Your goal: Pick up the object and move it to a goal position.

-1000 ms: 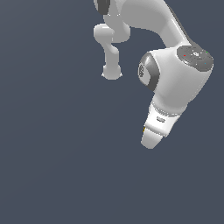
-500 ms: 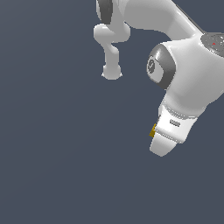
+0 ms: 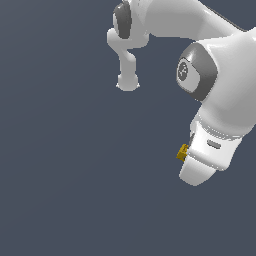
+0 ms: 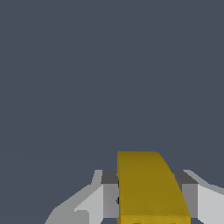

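The object (image 4: 151, 188) is a small yellow block. In the wrist view it sits right between the two fingers (image 4: 109, 192) of the claw (image 4: 151, 194). One finger presses on each side of it, so the claw is closed on the block and holding it tight. The block fills the whole gap between the fingers. Its top looks smooth and plain yellow from here.

In the exterior view the object (image 3: 183, 152) shows only as a tiny yellow bit. It pokes out from the side of the white claw (image 3: 197, 170), on the exterior view's left side of it. A few dark spots can be seen on it. Most of the block is hidden behind the claw's white body.

The claw points down and a little toward the exterior view's left. Above it is the big round white arm (image 3: 220, 95), with a gray disc on its joint. More of the arm bends across the top of the picture, and its far end reaches down to a small white foot (image 3: 128, 82).

Everything around is flat dark gray-blue. I cannot tell whether the block is high up or close to the tabletop.
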